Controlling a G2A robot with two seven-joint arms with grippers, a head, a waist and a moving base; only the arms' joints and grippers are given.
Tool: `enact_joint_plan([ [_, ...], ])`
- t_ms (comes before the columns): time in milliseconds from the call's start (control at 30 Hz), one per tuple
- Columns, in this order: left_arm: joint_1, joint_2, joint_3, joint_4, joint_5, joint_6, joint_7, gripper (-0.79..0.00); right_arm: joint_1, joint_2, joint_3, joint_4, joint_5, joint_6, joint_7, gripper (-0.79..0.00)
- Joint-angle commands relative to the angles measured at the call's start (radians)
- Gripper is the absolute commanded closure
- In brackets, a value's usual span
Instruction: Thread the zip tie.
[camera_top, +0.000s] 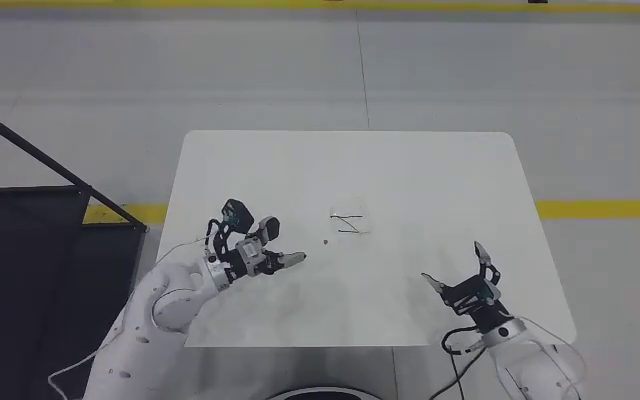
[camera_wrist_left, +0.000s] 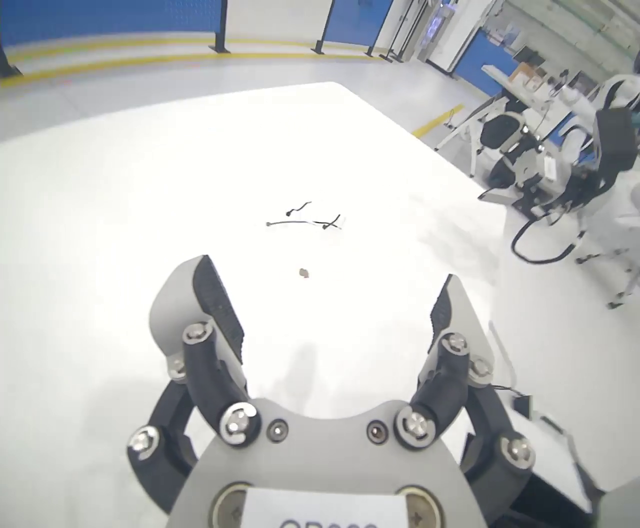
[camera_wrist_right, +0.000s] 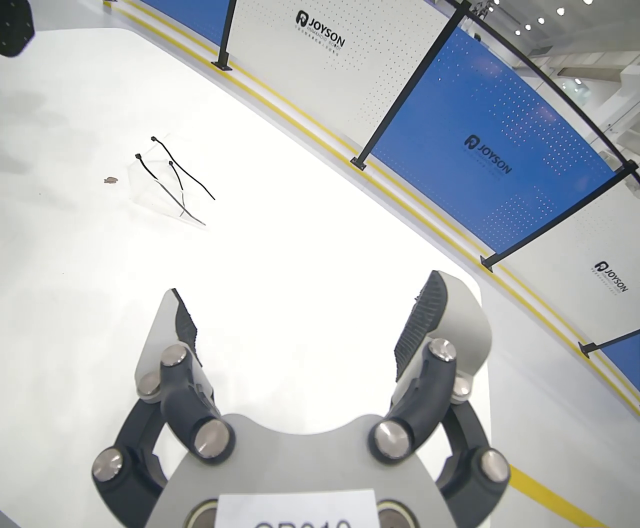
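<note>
Zip ties (camera_top: 348, 224) (camera_wrist_left: 305, 220) (camera_wrist_right: 175, 175): I see them loose, mid table (camera_top: 440, 170).
Left tool (camera_top: 283, 243) (camera_wrist_left: 325, 280): jaws apart, at their 8 o'clock.
Right tool (camera_top: 458, 267) (camera_wrist_right: 305, 285): jaws apart too, 4 o'clock.

Zip ties (camera_top: 348, 224): too small in top view to count or to tell head from tail; in left wrist view, washed out in places against the white table (camera_wrist_left: 150, 200). Brown speck (camera_wrist_left: 304, 273) near them: kind undeterminable. Clear sheet (camera_wrist_right: 150, 195) beneath: outline only partly traceable.
</note>
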Motion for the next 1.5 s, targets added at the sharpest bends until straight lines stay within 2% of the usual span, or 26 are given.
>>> enact_joint_plan([
  [0,-0.048,-0.003,0.019,0.038,-0.182,0.057,-0.108,-0.785,-0.009,0.001,0.006,-0.001,-0.005,0.0,-0.019,-0.785],
  [67,-0.098,-0.004,0.026,0.077,-0.29,0.105,-0.186,-0.785,-0.016,0.001,0.011,-0.002,-0.006,0.0,-0.029,-0.785],
  [200,-0.156,-0.008,0.055,0.133,-0.383,0.169,-0.26,-0.785,-0.025,0.001,0.017,-0.005,-0.001,0.005,-0.043,-0.785],
  [500,-0.156,-0.008,0.055,0.133,-0.383,0.169,-0.26,-0.785,-0.026,0.001,0.018,-0.005,-0.002,0.006,-0.043,-0.785],
  [600,-0.142,-0.007,0.058,0.12,-0.386,0.151,-0.244,-0.785,-0.026,0.001,0.018,-0.005,-0.002,0.006,-0.043,-0.785],
  [700,-0.151,-0.014,0.082,0.135,-0.41,0.219,-0.206,-0.785,-0.026,0.001,0.018,-0.005,-0.002,0.006,-0.043,-0.785],
  [767,-0.168,-0.022,0.115,0.155,-0.454,0.252,-0.202,-0.785,-0.026,0.001,0.018,-0.005,-0.002,0.006,-0.043,-0.785],
  [900,-0.215,-0.039,0.187,0.203,-0.399,0.324,-0.142,-0.785,-0.026,0.001,0.018,-0.005,-0.002,0.006,-0.043,-0.785],
  [1067,-0.267,-0.061,0.254,0.266,-0.417,0.384,-0.093,-0.785,-0.026,0.001,0.018,-0.005,-0.002,0.006,-0.043,-0.785],
  [1467,-0.351,-0.09,0.308,0.384,-0.523,0.402,-0.107,-0.779,-0.026,0.001,0.018,-0.005,-0.002,0.006,-0.043,-0.785],
])
